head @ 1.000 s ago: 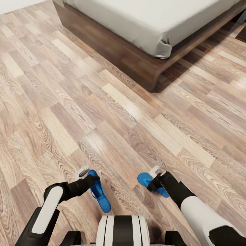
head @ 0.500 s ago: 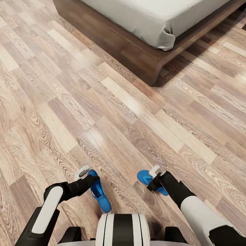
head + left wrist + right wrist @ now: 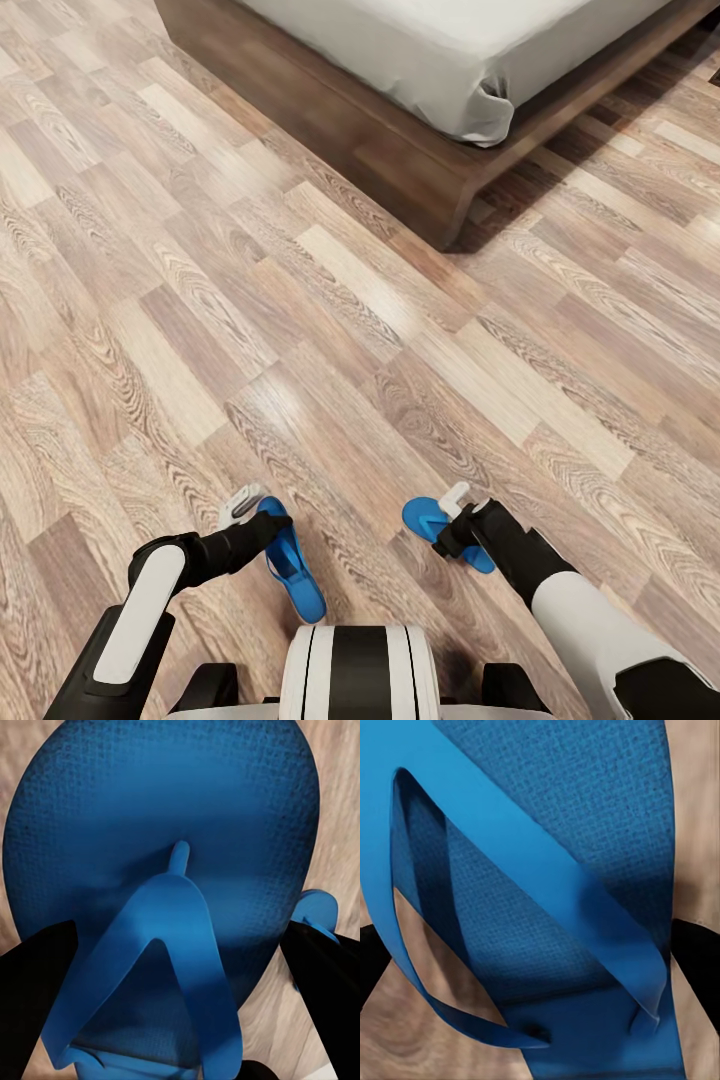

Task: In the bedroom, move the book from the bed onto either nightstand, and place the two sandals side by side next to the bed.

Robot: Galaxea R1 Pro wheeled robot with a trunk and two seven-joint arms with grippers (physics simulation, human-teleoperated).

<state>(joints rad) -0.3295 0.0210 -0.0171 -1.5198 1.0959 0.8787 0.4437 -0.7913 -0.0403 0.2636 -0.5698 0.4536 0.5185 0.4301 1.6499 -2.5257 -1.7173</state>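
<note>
The floor is light brown wood plank with strong grain, laid on a diagonal across my head view. At the far edge stands the bed: a low dark brown wooden frame carrying a pale grey-white mattress, one corner of which points toward me and casts a shadow on the planks.

My left claw is clamped on the left sandal, bright blue, held above the floor just ahead of my base. My right claw grips the right sandal, also blue. The two sandals are apart, well short of the bed corner.
</note>
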